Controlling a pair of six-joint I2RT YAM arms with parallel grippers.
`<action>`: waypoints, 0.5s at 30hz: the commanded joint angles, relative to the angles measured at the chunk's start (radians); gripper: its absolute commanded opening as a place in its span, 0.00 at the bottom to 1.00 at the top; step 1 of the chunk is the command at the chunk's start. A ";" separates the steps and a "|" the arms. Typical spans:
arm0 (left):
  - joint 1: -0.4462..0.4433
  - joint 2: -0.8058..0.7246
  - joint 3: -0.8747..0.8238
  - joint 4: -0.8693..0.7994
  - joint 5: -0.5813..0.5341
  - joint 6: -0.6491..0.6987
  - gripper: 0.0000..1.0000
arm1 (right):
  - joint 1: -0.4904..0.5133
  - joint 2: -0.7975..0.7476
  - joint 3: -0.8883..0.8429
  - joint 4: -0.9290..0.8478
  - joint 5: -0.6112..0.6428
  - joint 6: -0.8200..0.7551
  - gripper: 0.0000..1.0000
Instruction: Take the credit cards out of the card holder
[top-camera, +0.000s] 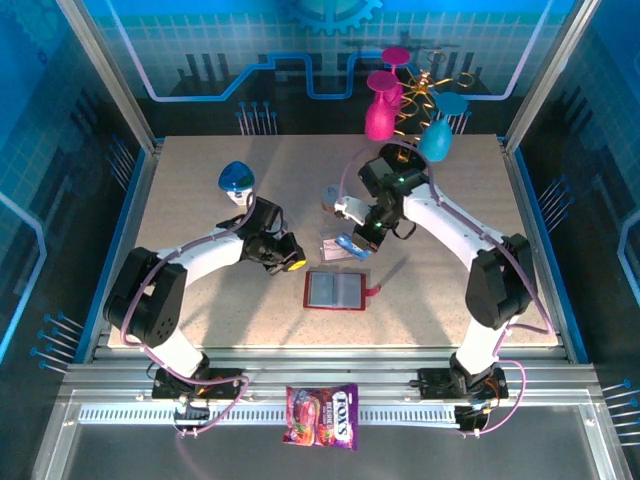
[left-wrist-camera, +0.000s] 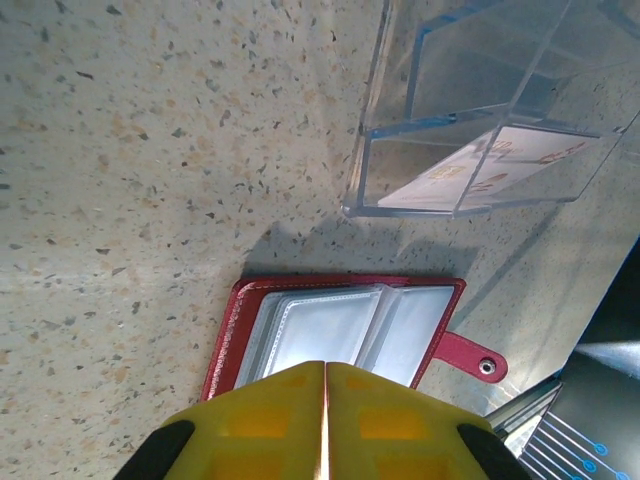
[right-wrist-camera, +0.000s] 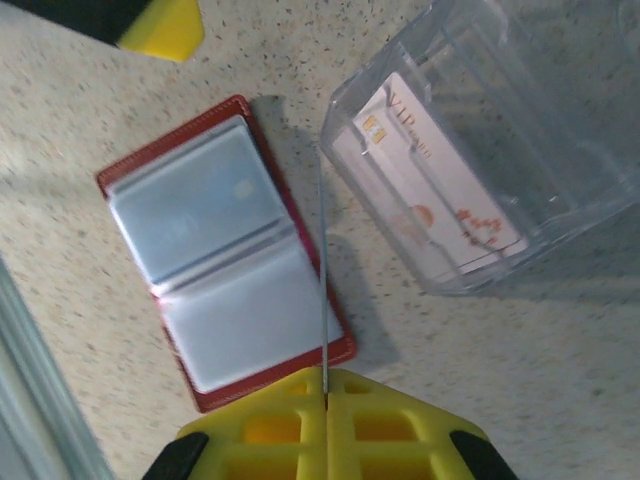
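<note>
- Right hand (right-wrist-camera: 325, 380): fingers together, clamped on a thin card (right-wrist-camera: 322, 270) seen edge-on. The card stands straight out ahead of the fingertips, above the table (right-wrist-camera: 500, 380).
- Card holder (right-wrist-camera: 225, 250): red, lying open and flat on the table, ahead and to the left of the right hand's fingertips. Two grey see-through pockets face up. Whether any cards are inside them, cannot tell.
- Clear box (right-wrist-camera: 560, 130): ahead and to the right of the same fingertips, just beside the card holder and not touching it. The held card's edge lines up with the gap between the two.
- Box contents: a white card (right-wrist-camera: 430, 190) with "VIP" lettering and orange print lies flat on the bottom.
- Left hand (left-wrist-camera: 325, 372): yellow fingers pressed together with nothing between them. It hangs just short of the card holder's near edge, with the clear box further ahead.
- Candy packet (top-camera: 322, 415): on the near rail by the arm bases, well apart from both hands.
</note>
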 joint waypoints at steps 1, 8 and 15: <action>0.015 -0.037 -0.019 -0.005 -0.001 0.004 0.10 | 0.019 0.077 0.101 -0.118 0.083 -0.182 0.00; 0.026 -0.066 -0.042 -0.009 -0.008 -0.002 0.10 | 0.035 0.203 0.290 -0.181 0.108 -0.283 0.00; 0.031 -0.081 -0.053 -0.006 -0.011 -0.010 0.10 | 0.046 0.309 0.455 -0.228 0.138 -0.347 0.00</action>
